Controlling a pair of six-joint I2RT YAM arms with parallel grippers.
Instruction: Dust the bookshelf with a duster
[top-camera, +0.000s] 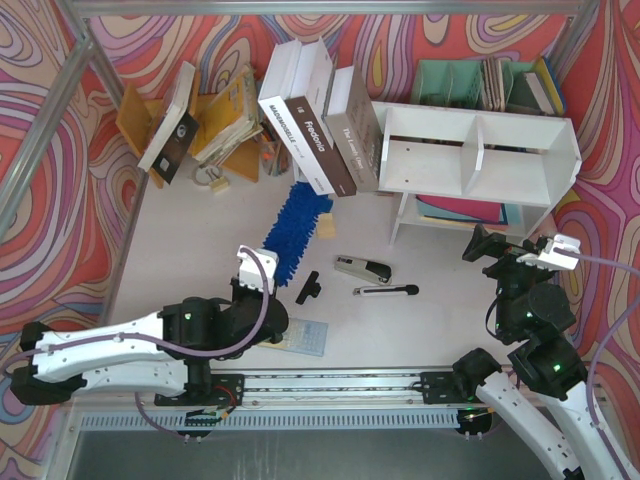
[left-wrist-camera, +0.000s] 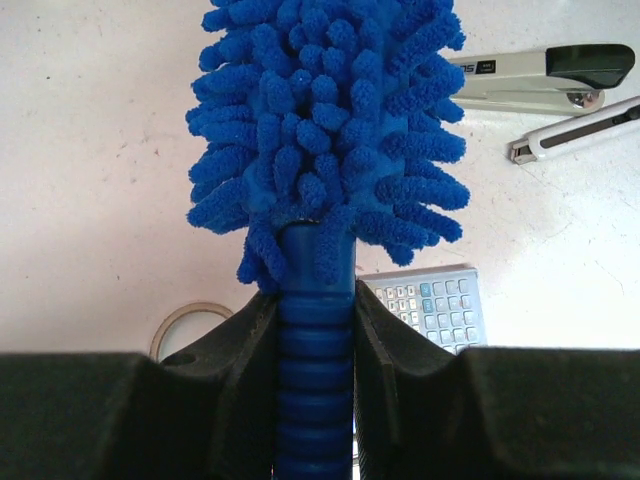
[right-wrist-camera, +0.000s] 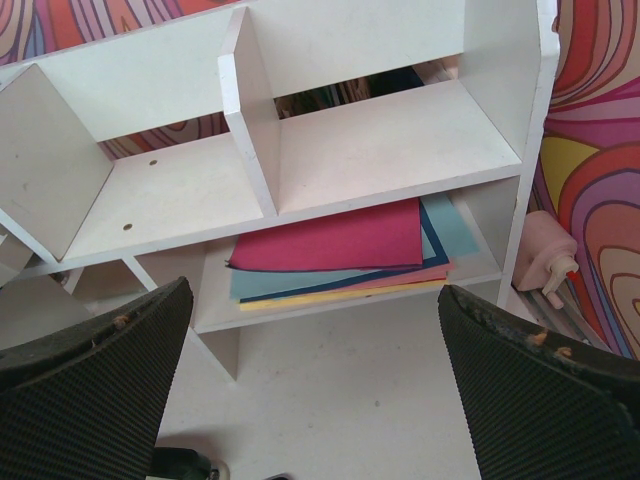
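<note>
The duster (top-camera: 293, 228) is a fluffy bright-blue head held slantwise above the table left of centre, and its ribbed blue handle (left-wrist-camera: 316, 360) runs back between my left fingers. My left gripper (top-camera: 262, 288) (left-wrist-camera: 315, 300) is shut on that handle just below the head. The bookshelf (top-camera: 470, 112) stands at the back right, white, with a central divider. In the right wrist view the bookshelf (right-wrist-camera: 380, 150) fills the upper half. My right gripper (top-camera: 500, 248) (right-wrist-camera: 315, 310) hangs in front of its lower tier, open, with nothing between its fingers.
A stapler (top-camera: 362, 268), a box cutter (top-camera: 386, 291) and a small black clip (top-camera: 311, 288) lie mid-table. A calculator (top-camera: 303, 337) and a tape roll (left-wrist-camera: 190, 320) sit by my left gripper. Books (top-camera: 320, 130) lean beside the shelf. Coloured papers (right-wrist-camera: 330, 250) lie on its lower tier.
</note>
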